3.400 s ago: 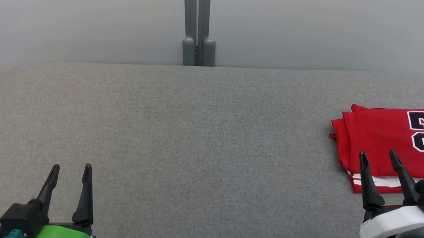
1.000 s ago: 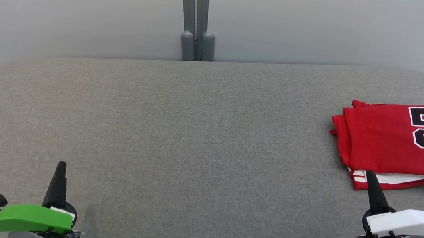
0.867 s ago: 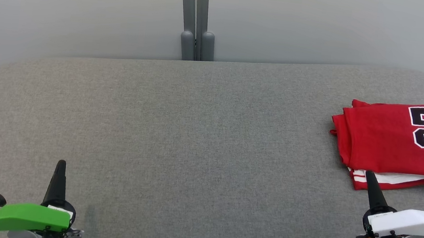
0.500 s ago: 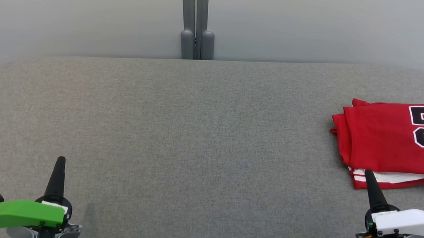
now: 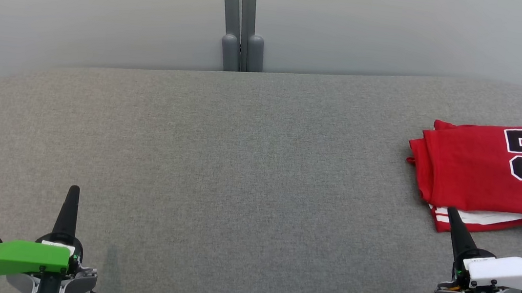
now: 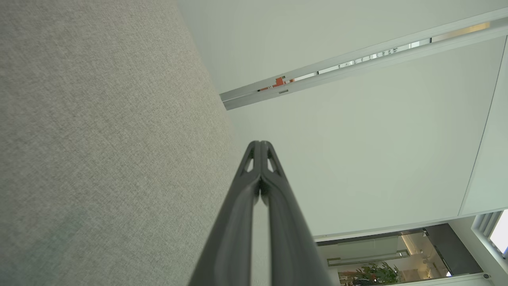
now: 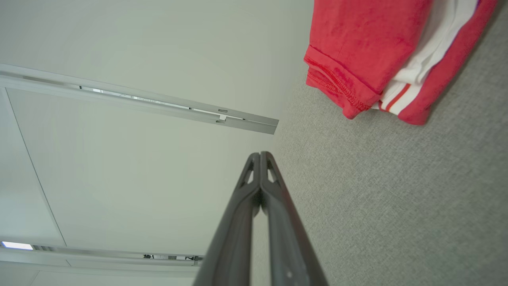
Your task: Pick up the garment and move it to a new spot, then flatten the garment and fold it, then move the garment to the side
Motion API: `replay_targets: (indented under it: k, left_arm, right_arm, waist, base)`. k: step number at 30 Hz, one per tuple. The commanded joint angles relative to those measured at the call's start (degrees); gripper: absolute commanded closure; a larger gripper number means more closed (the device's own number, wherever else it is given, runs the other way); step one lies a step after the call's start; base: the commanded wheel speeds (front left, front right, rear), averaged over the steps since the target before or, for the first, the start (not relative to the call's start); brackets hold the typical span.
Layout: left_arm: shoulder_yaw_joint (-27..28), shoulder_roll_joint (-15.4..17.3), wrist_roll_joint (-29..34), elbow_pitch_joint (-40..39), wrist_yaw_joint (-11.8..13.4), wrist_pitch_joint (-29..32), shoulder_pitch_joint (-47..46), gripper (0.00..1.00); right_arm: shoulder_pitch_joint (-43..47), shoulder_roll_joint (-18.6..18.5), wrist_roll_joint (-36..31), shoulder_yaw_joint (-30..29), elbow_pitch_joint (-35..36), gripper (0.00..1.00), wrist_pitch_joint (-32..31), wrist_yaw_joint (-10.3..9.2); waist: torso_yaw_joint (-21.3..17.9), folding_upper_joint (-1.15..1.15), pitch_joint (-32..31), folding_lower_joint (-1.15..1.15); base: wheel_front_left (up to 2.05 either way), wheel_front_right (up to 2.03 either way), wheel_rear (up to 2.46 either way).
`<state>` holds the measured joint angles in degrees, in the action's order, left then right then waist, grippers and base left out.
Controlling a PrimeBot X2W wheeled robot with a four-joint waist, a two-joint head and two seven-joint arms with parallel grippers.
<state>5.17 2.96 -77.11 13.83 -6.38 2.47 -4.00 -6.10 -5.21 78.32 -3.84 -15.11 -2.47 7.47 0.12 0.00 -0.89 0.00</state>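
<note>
Right gripper (image 5: 451, 213): dark fingers clenched, empty, tip just beside folded red "23" jersey (image 5: 480, 166).
Left gripper (image 5: 73, 192): clenched, empty.
Jersey: far right of grey fabric tabletop (image 5: 249, 165).
Risk: right gripper snagging hem, undoing fold.

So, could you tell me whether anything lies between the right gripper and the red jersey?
Nothing visible does. The right gripper, fingers shut, is close to the near edge of the jersey, and in the right wrist view bare grey table lies between them.
</note>
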Motion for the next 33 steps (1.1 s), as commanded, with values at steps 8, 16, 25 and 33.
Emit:
replay_targets:
  k: [8,16,25,33]
  left_arm:
    - [0.6,0.0,-4.4,-0.4,-0.3,1.2,-1.7,1.00]
    - [0.9,0.0,-7.7,-0.3,-0.4,2.2,-2.1,1.00]
    - [1.2,0.0,-11.1,-0.3,-0.4,3.1,-2.5,1.00]
    - [1.5,-0.1,-14.5,-0.3,-0.5,4.0,-2.8,1.00]
  right_arm:
    - [-0.9,0.5,4.1,-1.0,0.6,1.00,-1.3,0.04]
    - [-1.0,1.1,7.1,-1.6,0.6,1.00,-2.2,0.04]
    - [-1.1,1.7,10.3,-2.2,0.7,1.00,-3.1,0.04]
    - [-1.0,2.2,13.3,-2.8,0.7,1.00,-4.1,0.04]
  waist:
    - [0.0,0.00,0.2,0.00]
    - [-0.1,0.00,0.4,0.00]
    - [-0.1,0.00,0.6,0.00]
    - [-0.1,0.00,0.8,0.00]
  base:
    - [0.00,0.00,0.00]
    - [0.00,0.00,0.00]
    - [0.00,0.00,0.00]
    - [0.00,0.00,0.00]
